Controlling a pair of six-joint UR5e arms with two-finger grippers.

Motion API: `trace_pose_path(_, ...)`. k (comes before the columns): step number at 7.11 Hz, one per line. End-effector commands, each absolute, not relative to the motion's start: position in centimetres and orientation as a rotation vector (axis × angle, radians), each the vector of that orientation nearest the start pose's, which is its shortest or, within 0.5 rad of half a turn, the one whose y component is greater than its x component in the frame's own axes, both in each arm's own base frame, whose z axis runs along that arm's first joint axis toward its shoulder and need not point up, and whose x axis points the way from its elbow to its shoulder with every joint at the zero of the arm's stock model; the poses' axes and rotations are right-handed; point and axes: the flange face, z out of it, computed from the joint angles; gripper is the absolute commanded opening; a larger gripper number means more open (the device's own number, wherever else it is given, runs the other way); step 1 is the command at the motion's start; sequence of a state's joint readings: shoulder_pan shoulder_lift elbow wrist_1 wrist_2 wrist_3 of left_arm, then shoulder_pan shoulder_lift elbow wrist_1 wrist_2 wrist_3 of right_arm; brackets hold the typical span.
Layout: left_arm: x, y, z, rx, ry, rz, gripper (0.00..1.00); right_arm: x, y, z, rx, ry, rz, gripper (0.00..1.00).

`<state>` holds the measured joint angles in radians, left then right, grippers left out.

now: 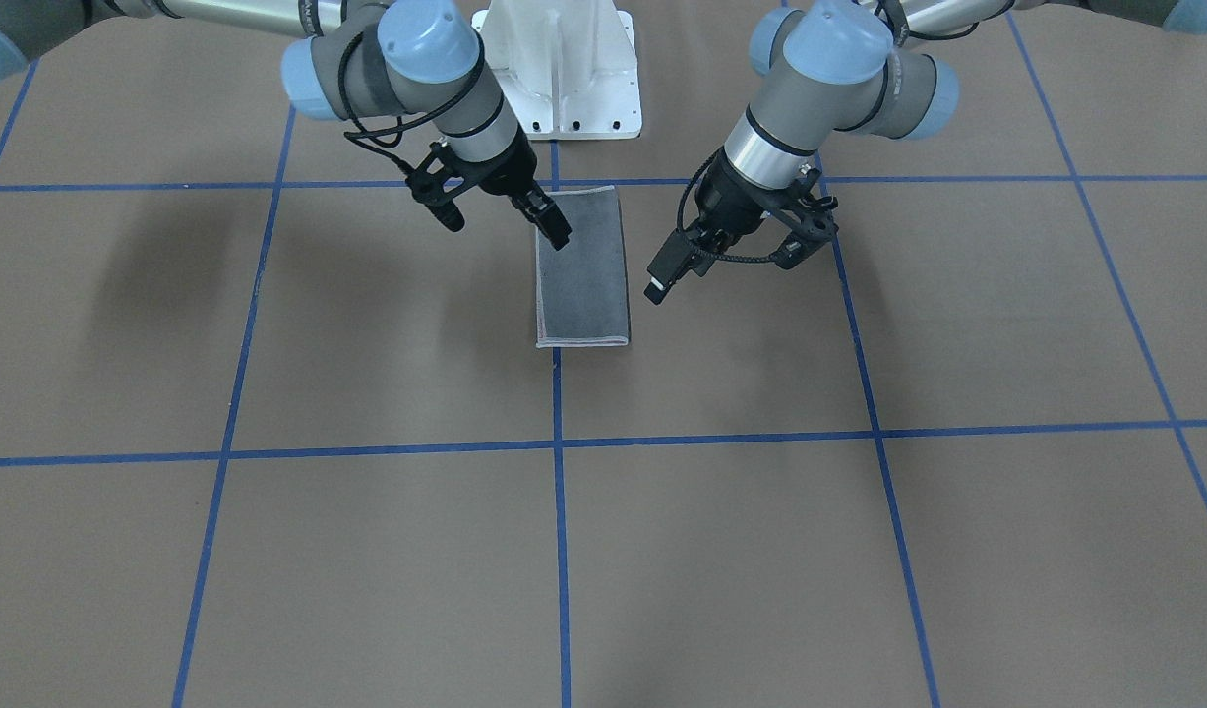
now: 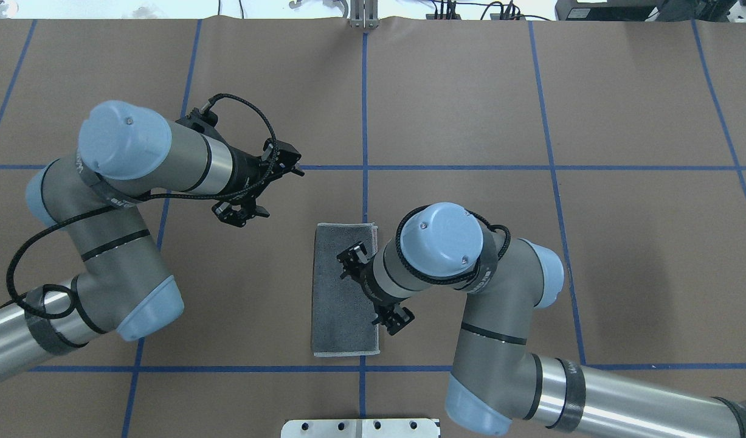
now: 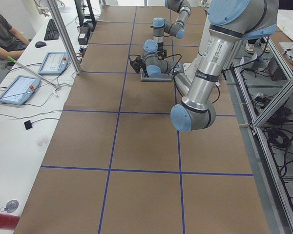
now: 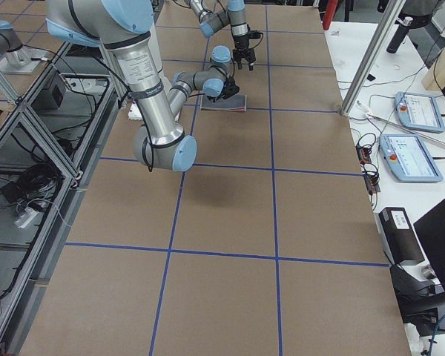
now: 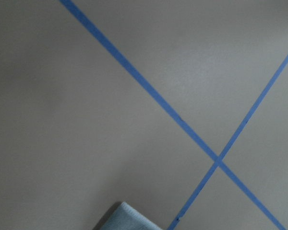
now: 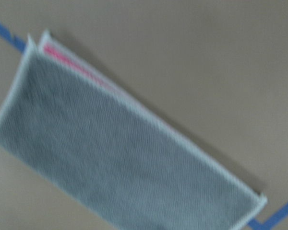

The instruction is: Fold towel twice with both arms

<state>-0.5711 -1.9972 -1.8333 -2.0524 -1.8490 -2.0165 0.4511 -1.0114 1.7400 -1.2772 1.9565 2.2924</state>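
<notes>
Starting nearest the robot, the white base (image 1: 564, 69) stands just behind the towel (image 1: 583, 285). The towel lies flat on the brown surface (image 1: 367, 551) as a narrow strip, dark grey side up, astride the blue tape line (image 1: 560, 413). One fold looks done and one is left.

The right hand (image 1: 554, 224) hangs over the towel's middle, by its right long edge. Along that edge a sliver of the pink face (image 6: 72, 64) peeps out between two loose edges. The left hand (image 1: 662, 275) hovers off the towel's left side, apart from it. Neither hand grips cloth; their fingers are spread.

The likeliest slip is at that loose right edge. A pinch that catches only the top layer would peel the first fold open instead of carrying both layers over. The layers already sit slightly out of line, so uneven lifting by the two hands would probably skew the second fold further.

From overhead, the right hand is partly hidden under its own wrist, which also covers part of the towel. Neither wrist picture shows fingers, and the right one is blurred. The left wrist picture catches only a towel corner. In both side views the hands are too small to read.
</notes>
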Motion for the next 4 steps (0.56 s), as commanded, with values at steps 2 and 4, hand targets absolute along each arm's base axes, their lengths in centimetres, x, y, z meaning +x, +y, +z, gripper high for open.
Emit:
trace_pose_path(2, 47.6, -32.1, 26.2, -0.174, 1.214, -0.773, 1.0, -46.1, -44.2, 26.3, -0.358, -0.997, 0.868, 1.0)
trace_pose_path(4, 49.1, -27.2, 26.6, -0.171, 1.337, -0.836, 0.94, -45.7, -44.8, 27.3, -0.34, -0.983, 0.875, 1.0)
